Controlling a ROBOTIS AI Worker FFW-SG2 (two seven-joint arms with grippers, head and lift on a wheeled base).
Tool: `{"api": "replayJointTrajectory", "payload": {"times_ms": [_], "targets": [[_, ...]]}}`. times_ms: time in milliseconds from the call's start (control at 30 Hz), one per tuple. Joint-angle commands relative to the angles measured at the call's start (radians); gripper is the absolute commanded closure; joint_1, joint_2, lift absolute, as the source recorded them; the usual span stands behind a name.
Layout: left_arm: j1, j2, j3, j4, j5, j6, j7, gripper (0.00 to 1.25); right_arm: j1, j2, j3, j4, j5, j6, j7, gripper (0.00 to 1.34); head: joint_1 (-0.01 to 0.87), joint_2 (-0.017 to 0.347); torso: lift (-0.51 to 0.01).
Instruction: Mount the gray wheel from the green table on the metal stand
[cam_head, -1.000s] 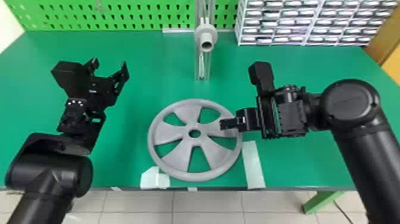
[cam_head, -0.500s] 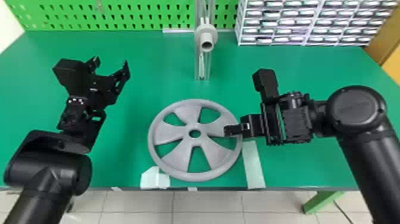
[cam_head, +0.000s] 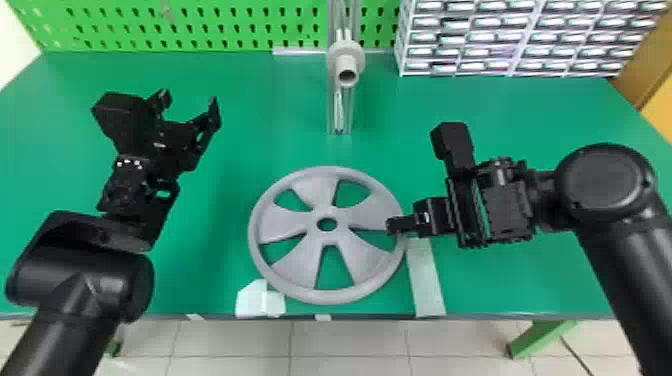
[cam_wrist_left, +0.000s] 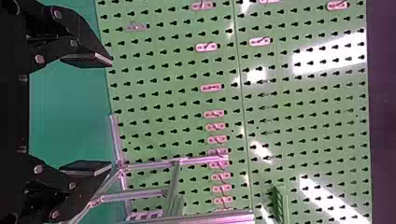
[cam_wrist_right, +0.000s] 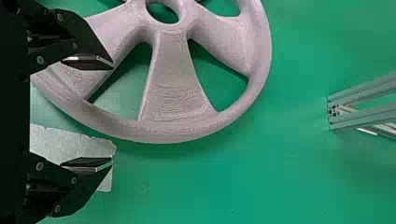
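Note:
The gray wheel (cam_head: 327, 235) lies flat on the green table (cam_head: 500, 280) near its front edge. Behind it stands the metal stand (cam_head: 340, 112) with a gray hub (cam_head: 346, 60). My right gripper (cam_head: 395, 225) is over the wheel's right rim. In the right wrist view my right gripper (cam_wrist_right: 112, 114) is open, one finger over the wheel (cam_wrist_right: 170, 88), the other beyond the rim. My left gripper (cam_head: 192, 97) is held open above the table's left side; in the left wrist view the left gripper (cam_wrist_left: 111, 114) has nothing between its fingers.
A green pegboard (cam_head: 200, 25) runs along the back. White drawer racks (cam_head: 510, 40) stand at the back right. Pale tape pieces (cam_head: 426, 280) lie beside the wheel at the front edge. Metal framing (cam_wrist_left: 173, 186) shows near the left gripper's lower finger in the left wrist view.
Over the last second my right gripper has shifted slightly to the right and toward the front edge, from over a spoke to the rim. The left arm has barely moved; the wheel is still.

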Motion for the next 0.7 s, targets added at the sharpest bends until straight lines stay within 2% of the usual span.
{"api": "replayJointTrajectory", "payload": {"times_ms": [0,400,667], "targets": [[-0.006,0.005,-0.008,0.0,0.002,0.001,0.001,0.47,-0.019,0.0,0.011,0.018,-0.001,-0.002,-0.001,0.52,0.867,0.052,-0.1],[-0.022,0.027,-0.022,0.0,0.008,0.001,0.009,0.47,-0.075,0.006,0.043,0.09,0.009,-0.01,-0.001,0.52,0.867,0.052,-0.1],[-0.037,0.056,-0.046,0.0,0.024,0.001,0.025,0.47,-0.115,-0.005,0.102,0.153,-0.038,-0.025,-0.001,0.52,0.867,0.052,-0.1]]}}
